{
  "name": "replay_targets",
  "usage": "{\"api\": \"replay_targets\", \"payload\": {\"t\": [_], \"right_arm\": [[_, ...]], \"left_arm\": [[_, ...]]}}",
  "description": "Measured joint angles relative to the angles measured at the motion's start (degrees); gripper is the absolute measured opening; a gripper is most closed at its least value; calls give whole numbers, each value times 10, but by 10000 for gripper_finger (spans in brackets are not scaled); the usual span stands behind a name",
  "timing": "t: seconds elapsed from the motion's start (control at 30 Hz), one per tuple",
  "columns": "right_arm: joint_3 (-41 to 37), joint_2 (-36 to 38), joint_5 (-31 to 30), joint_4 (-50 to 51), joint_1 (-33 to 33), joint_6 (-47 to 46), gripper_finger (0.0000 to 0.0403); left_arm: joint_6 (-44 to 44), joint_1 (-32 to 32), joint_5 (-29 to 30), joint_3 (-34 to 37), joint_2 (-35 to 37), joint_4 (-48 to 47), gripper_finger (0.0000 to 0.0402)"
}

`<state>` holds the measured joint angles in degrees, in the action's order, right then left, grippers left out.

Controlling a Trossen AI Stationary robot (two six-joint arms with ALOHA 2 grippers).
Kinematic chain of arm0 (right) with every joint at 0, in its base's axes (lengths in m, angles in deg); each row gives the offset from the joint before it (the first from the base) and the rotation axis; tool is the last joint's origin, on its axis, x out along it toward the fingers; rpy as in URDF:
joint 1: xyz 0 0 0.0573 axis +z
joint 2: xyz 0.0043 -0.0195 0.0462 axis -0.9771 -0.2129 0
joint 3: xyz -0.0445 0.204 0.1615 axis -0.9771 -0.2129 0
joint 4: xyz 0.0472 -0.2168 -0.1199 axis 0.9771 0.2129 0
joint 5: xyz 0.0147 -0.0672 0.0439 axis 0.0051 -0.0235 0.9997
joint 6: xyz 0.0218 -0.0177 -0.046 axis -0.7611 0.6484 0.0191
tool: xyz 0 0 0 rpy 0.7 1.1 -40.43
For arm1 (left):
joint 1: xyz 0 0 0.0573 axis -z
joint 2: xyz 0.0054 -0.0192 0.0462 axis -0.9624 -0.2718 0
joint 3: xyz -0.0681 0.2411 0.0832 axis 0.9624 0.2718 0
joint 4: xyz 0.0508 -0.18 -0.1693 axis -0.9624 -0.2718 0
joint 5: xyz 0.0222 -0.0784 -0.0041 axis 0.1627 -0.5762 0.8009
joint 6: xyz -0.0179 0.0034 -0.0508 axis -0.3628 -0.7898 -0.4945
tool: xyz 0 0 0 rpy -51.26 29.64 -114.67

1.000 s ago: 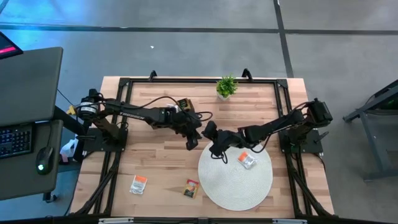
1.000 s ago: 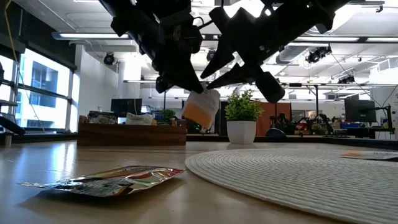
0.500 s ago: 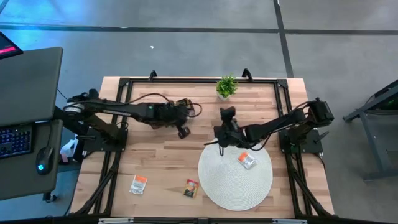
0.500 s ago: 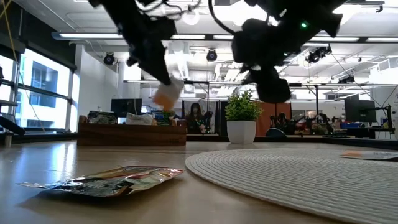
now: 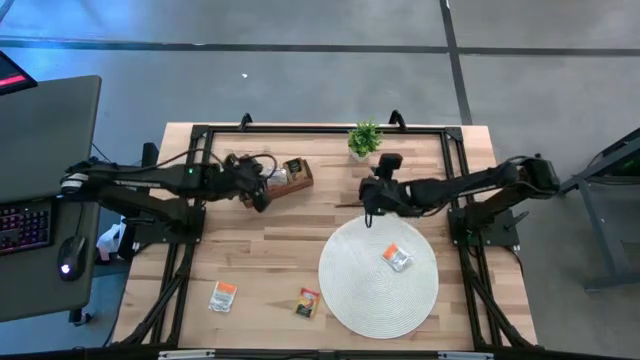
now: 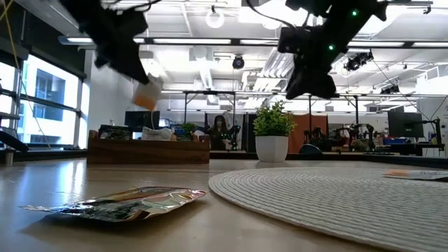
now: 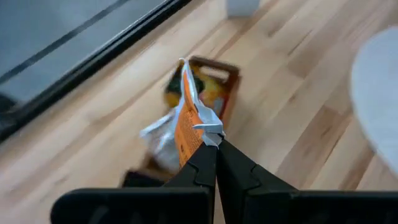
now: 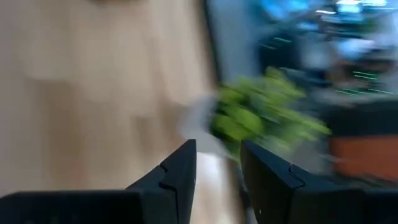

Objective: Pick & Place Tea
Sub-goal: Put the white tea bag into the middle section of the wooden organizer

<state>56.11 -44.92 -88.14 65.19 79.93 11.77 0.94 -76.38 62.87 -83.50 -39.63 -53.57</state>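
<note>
A: So what changed?
B: Left gripper (image 5: 257,196) swung from centre to ten o'clock, fingers pinching a crinkly white-and-orange foil sachet (image 7: 189,121) above the wooden tray (image 5: 290,173); delivery looks near.
A: Right side?
B: Right gripper (image 5: 372,203) retreated toward the potted plant (image 5: 365,139), fingers spread, empty. One sachet (image 5: 398,257) lies on the woven round mat (image 5: 378,280).
</note>
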Motion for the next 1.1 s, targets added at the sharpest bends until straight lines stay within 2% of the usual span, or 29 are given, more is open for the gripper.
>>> {"api": "replay_targets", "payload": {"t": [0.1,0.2,0.27,0.33,0.5,0.73,0.87,0.93,1.1], "right_arm": [[0,7,184,-49,-23,3,119],[0,-1,360,-119,-38,3,117],[0,-12,439,-171,-40,-1,117],[0,-27,480,-225,-39,-7,117],[0,-59,508,-290,-29,25,118],[0,-71,477,-286,-25,40,118],[0,-71,463,-292,-26,47,119],[0,-71,463,-292,-26,59,119],[0,-71,463,-300,-26,70,119]], "left_arm": [[22,-1,-40,97,16,156,0],[49,-1,-35,175,16,276,0],[52,-2,-27,213,8,339,0],[70,-1,-26,242,-1,385,0],[113,-1,-26,270,-4,420,0],[164,-1,16,273,-4,414,0],[200,-1,-61,273,-4,457,0],[213,-1,-77,273,-4,463,0],[249,-9,-13,273,-4,448,0]]}}
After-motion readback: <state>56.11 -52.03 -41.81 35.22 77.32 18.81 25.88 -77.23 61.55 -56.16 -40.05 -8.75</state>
